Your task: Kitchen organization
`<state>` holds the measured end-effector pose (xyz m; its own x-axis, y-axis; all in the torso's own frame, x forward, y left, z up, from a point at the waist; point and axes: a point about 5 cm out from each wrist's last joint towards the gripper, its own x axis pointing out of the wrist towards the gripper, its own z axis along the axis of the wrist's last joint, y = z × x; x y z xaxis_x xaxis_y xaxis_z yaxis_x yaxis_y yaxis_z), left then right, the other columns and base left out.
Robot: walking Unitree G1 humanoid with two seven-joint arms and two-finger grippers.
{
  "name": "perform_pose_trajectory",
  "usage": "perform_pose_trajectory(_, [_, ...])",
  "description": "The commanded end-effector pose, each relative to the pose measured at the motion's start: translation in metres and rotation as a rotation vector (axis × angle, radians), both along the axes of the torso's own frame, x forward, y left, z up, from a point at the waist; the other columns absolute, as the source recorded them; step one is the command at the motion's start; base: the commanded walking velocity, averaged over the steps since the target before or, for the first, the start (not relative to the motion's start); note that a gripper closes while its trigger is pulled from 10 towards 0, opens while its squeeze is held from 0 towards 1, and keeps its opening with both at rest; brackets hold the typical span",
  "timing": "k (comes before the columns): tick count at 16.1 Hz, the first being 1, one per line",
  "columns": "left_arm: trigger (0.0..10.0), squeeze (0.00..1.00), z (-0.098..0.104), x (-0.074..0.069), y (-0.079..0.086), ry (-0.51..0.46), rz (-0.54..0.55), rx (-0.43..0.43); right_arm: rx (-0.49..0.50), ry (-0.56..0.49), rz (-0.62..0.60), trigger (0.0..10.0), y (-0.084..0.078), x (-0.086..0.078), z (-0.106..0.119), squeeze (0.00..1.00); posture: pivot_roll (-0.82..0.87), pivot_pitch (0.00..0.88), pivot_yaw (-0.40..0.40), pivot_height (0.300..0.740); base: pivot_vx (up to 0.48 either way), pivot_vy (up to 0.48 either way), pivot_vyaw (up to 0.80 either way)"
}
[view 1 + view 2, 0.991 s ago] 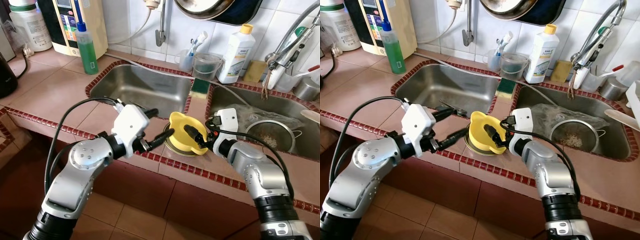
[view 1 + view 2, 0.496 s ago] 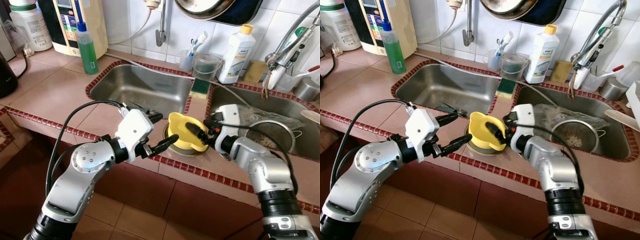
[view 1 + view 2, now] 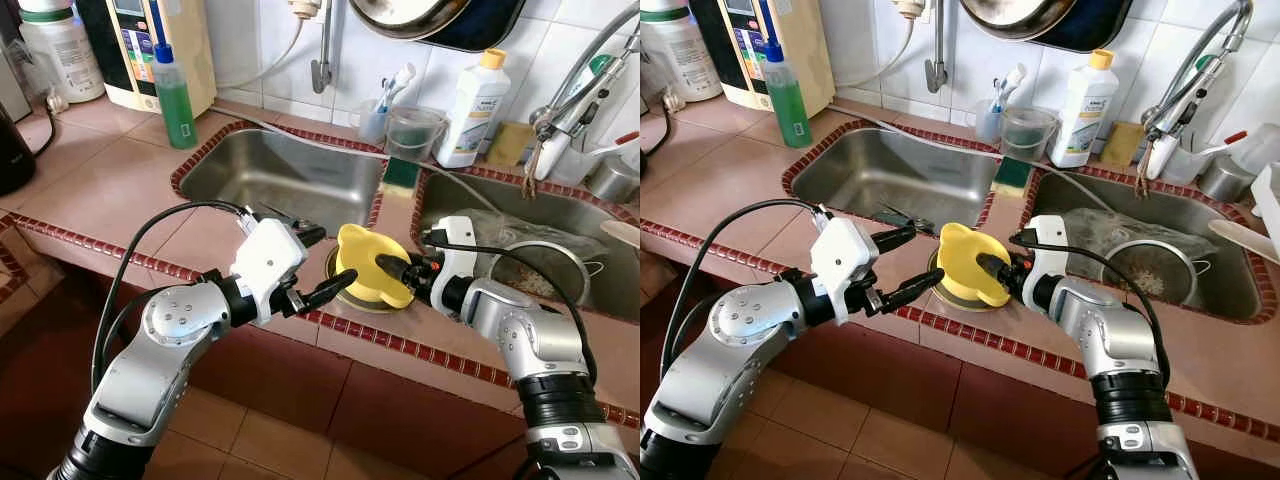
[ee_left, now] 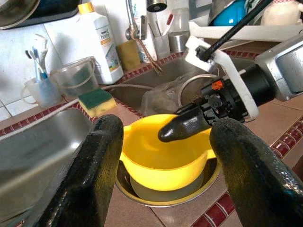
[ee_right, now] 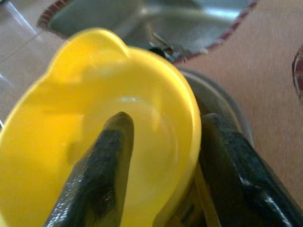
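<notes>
A yellow bowl [image 3: 362, 262] with small handles sits in a steel bowl [image 3: 343, 296], on the tiled strip between two sinks. My right gripper [image 3: 393, 272] is open around the yellow bowl's rim [image 5: 191, 118], one finger [image 5: 106, 156] inside and the other [image 5: 232, 161] outside. My left gripper [image 3: 324, 261] is open just left of the bowl, not touching it. In the left wrist view its fingers [image 4: 97, 170] stand on either side of the yellow bowl [image 4: 161, 163].
The left sink [image 3: 280, 175] lies behind the left gripper. The right sink [image 3: 600, 235] holds a steel strainer [image 3: 545, 268]. Along the back stand a green soap bottle [image 3: 173, 95], a sponge [image 3: 402, 172], a plastic cup [image 3: 413, 130] and a white bottle [image 3: 472, 95].
The right gripper has barely moved the yellow bowl. The left gripper edged right toward the bowl, then stayed put.
</notes>
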<state>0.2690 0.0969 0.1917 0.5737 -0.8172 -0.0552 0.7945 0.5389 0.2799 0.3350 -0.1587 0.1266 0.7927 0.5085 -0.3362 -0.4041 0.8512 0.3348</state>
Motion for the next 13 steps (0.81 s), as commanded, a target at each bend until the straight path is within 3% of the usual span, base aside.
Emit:
perform_pose_trajectory(1, [10.0,0.00,0.0036,-0.0030,-0.0032,-0.015,-0.015,0.006,-0.004,0.012,-0.015,0.0,-0.0048,0.0020,0.0018,0.00,-0.01,0.000,-0.076,0.740,0.000,0.000,0.00])
perform_pose_trajectory(13, [10.0,0.00,0.0046,-0.0015,-0.0028,-0.015,-0.010,0.001,0.019,0.015,-0.044,0.0,-0.0078,0.0045,0.0018,0.00,-0.02,0.000,-0.074,0.740,0.000,0.000,0.00])
